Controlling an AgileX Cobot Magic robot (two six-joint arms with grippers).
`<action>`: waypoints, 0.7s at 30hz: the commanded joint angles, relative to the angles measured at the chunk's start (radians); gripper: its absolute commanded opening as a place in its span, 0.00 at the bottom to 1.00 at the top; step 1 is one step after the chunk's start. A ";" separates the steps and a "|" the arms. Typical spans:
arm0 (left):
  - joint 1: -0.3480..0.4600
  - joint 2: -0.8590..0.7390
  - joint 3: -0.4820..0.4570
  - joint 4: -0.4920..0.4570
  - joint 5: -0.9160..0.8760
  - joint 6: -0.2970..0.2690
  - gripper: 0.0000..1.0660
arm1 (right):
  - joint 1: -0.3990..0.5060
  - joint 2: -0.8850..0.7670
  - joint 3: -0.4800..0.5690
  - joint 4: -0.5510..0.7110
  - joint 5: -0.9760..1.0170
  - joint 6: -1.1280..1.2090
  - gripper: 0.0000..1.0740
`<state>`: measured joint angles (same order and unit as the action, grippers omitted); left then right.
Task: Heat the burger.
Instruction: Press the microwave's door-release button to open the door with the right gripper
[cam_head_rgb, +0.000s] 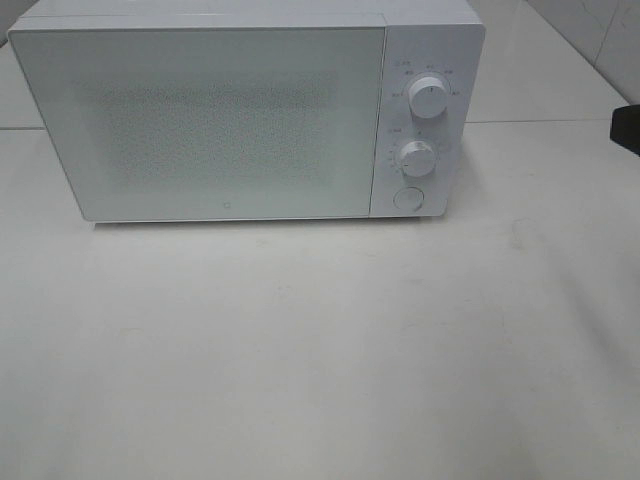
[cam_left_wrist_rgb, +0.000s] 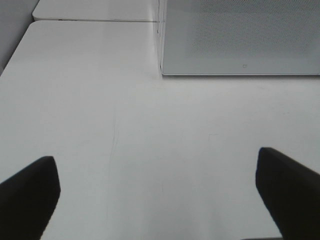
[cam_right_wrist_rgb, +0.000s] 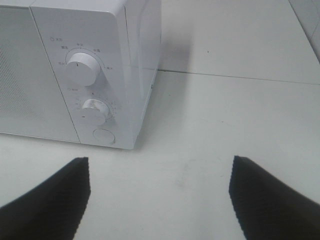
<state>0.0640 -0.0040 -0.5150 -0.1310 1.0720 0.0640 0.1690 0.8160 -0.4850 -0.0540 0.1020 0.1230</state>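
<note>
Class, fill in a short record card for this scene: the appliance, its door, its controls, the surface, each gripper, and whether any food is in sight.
Appliance: white microwave, standing on the table
Door: door closed; its frosted panel hides the inside
Controls: upper knob, lower knob, round button beneath them
Burger: not visible in any view
Left gripper: open, holding nothing, over bare table
Right gripper: open, holding nothing, facing the microwave's control side

I count one white microwave (cam_head_rgb: 220, 120) on one white table (cam_head_rgb: 300, 350). Its panel carries two round knobs, the upper knob (cam_head_rgb: 431, 98) and the lower knob (cam_head_rgb: 416, 156), plus one round button (cam_head_rgb: 408, 198). There are two grippers: the left gripper (cam_left_wrist_rgb: 157, 200) and the right gripper (cam_right_wrist_rgb: 160, 195).
</note>
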 joint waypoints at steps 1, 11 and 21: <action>0.002 -0.013 -0.001 -0.005 0.002 -0.005 0.94 | -0.004 0.047 0.003 -0.005 -0.066 0.015 0.70; 0.002 -0.013 -0.001 -0.005 0.002 -0.005 0.94 | -0.003 0.282 0.067 -0.008 -0.431 -0.009 0.70; 0.002 -0.013 -0.001 -0.005 0.002 -0.005 0.94 | -0.003 0.465 0.196 0.129 -0.799 -0.123 0.70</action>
<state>0.0640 -0.0040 -0.5150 -0.1310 1.0720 0.0640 0.1690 1.2460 -0.3050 0.0230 -0.6180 0.0440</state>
